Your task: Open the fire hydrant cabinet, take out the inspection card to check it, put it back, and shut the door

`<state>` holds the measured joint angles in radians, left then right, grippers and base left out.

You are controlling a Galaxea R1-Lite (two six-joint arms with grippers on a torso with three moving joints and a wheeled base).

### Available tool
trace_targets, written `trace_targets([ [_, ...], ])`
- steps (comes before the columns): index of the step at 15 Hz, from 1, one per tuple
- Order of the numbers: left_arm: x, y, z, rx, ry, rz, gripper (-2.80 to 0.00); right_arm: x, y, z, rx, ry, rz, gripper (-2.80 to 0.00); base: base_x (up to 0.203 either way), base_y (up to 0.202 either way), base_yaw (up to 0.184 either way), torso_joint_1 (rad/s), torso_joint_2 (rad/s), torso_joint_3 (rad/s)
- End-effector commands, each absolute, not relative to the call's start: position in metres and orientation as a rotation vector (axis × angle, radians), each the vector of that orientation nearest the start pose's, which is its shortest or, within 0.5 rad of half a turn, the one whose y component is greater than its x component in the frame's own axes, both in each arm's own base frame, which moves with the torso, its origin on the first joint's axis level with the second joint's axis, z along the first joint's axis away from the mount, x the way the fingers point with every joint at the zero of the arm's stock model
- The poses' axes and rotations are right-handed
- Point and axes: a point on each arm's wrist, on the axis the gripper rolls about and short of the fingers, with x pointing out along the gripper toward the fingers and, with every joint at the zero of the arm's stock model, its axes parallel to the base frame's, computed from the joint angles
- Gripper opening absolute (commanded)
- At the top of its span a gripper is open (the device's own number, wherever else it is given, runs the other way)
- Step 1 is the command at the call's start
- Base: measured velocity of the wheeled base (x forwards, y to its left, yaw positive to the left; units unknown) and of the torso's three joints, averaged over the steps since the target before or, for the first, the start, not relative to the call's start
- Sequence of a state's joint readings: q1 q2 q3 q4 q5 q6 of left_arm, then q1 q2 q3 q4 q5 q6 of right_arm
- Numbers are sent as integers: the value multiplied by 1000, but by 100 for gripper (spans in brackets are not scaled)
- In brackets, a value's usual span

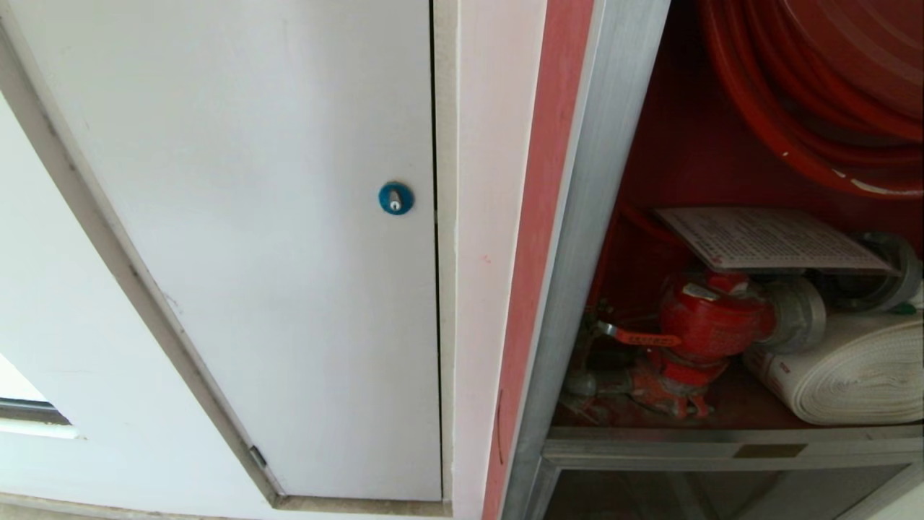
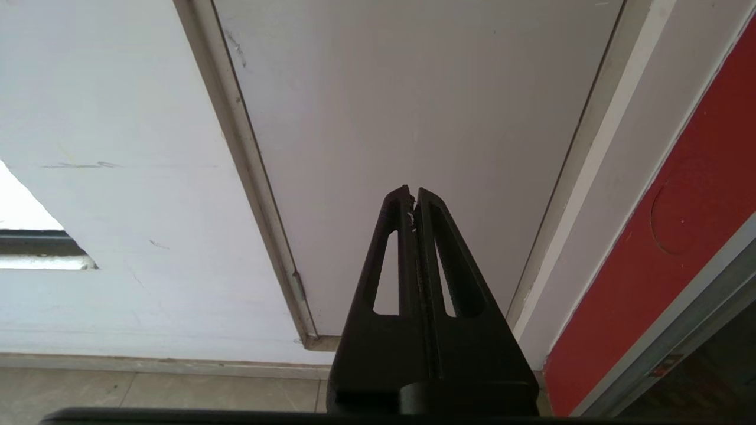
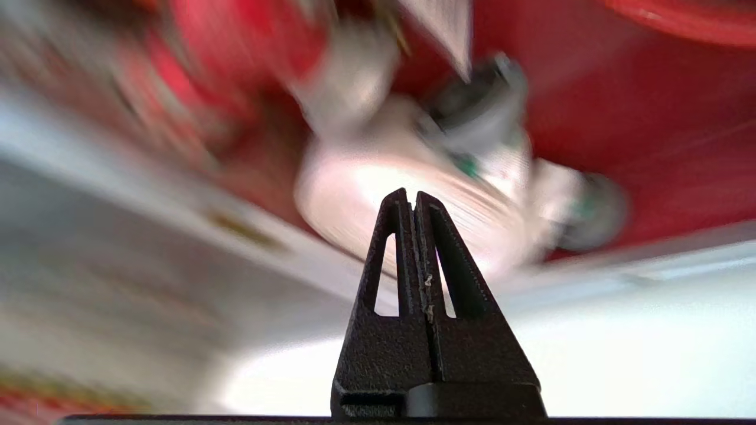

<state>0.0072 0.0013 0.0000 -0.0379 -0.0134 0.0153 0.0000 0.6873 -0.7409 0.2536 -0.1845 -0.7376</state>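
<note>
With the cabinet open, the right hand, pressed together and empty, should be spread before the inspection card is approached edge-on.

**Red cabinet floor and its load**

The fire hydrant cabinet carries its contents on a red floor behind a silver metal sill bearing a small brass plate. The red valve stands at the left of this floor. Just beside it, to the right, the white rolled hose stands on its edge. The inspection card rests tilted atop the valve and the hose couplings.
</note>
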Motion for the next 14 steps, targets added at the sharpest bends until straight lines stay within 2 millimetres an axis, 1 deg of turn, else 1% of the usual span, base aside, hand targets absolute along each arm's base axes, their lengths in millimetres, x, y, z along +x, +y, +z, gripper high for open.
trace_targets([
  [1, -22, 0, 76, 16, -23, -6, -280, 43, -5, 257, -898, 306, -120, -280, 0, 0, 0, 0, 0, 0],
  [3, -22, 0, 76, 16, -23, -6, -280, 44, -6, 259, -1053, 318, -124, -280, 0, 0, 0, 0, 0, 0],
  [6, -22, 0, 76, 16, -23, -5, -280, 44, -7, 256, -1149, 357, -148, -280, 0, 0, 0, 0, 0, 0],
  [9, -22, 0, 76, 16, -23, -6, -280, 46, -7, 251, -1239, 386, -136, -280, 0, 0, 0, 0, 0, 0],
  [12, -22, 0, 76, 16, -23, -6, -280, 60, -7, 251, -1258, 393, -138, -280, 0, 0, 0, 0, 0, 0],
  [14, -22, 0, 76, 16, -23, -4, -280, 63, -7, 248, -1272, 402, -137, -280, 0, 0, 0, 0, 0, 0],
])
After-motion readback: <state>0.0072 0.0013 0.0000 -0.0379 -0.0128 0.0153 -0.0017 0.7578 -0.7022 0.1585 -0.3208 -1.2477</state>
